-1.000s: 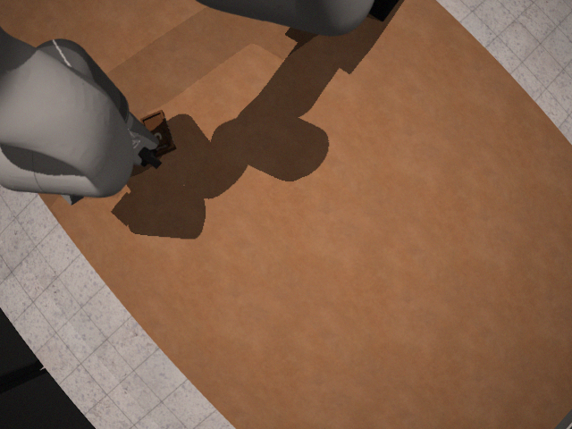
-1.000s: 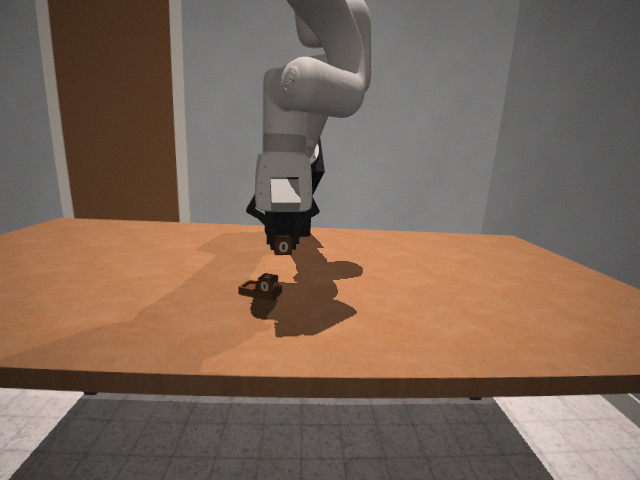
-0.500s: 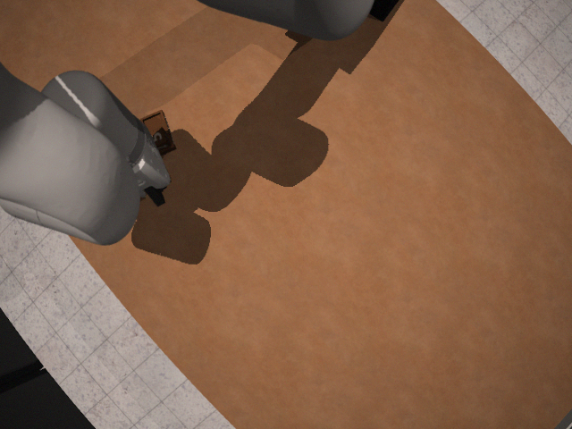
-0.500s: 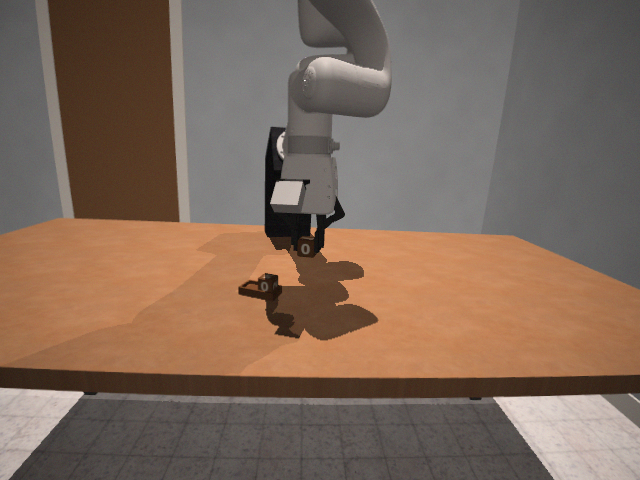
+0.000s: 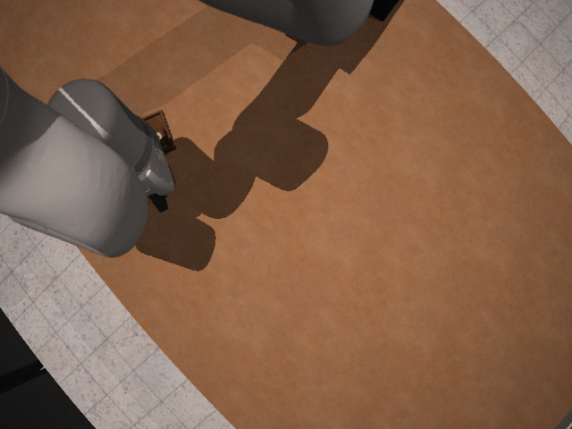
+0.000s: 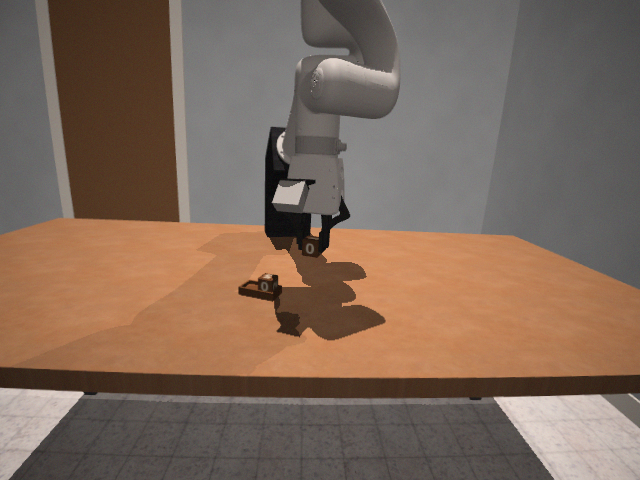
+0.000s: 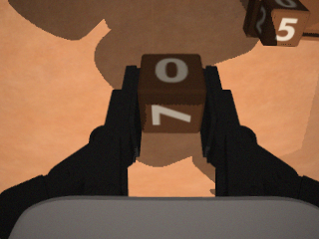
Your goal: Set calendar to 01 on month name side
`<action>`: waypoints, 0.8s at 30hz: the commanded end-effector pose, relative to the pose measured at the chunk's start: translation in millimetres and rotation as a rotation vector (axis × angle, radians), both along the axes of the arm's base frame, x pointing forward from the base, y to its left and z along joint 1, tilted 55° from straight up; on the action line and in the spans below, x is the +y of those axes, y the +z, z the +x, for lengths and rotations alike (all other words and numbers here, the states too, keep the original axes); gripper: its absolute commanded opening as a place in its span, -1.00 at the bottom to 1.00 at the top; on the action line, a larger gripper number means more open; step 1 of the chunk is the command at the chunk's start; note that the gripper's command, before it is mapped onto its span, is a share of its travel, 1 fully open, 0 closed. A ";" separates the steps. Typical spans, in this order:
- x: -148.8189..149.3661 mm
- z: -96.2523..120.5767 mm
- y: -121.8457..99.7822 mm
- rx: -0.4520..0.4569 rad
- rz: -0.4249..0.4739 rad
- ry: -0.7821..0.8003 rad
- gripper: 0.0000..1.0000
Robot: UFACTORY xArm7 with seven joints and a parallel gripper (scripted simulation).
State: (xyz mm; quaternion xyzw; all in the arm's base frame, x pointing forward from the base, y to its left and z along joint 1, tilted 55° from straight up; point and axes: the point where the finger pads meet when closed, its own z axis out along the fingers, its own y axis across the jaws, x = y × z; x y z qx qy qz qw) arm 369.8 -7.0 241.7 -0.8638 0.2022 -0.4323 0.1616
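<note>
A jointed robot arm (image 5: 69, 175) (image 6: 351, 87) reaches over a brown table (image 5: 369, 277) (image 6: 439, 320), its work roughly half finished by the look of it. Below, a small wooden tray (image 5: 161, 113) (image 6: 249, 295) sits on the tabletop, one cube in place and room beside it for another. The arm's gripper (image 6: 314, 246) (image 7: 170, 86) is clamped on the second cube, carried above the table and well apart from the tray. That held cube (image 6: 310, 248) (image 7: 171, 92) shows a 0 toward the exterior camera, and in the wrist view a 7 lies sideways on the neighbouring side. The tray cube (image 6: 267, 284) (image 7: 285, 27) also shows an upright 0 in the exterior view, with a 5 visible in the wrist view. No 1 is readable on either cube. Still left, apparently: presenting the 1, seating the held cube alongside the other, and letting go. The month's name cannot be read.
</note>
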 end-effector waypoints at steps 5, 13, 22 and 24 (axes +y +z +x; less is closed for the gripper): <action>0.5 3.9 -2.0 -0.001 -0.003 -0.005 -0.43; 2.6 19.6 -13.0 -0.001 -0.003 -0.005 -0.43; 7.5 55.5 -38.4 -0.001 -0.003 -0.005 -0.43; 8.5 63.4 -44.0 -0.001 -0.003 -0.005 -0.43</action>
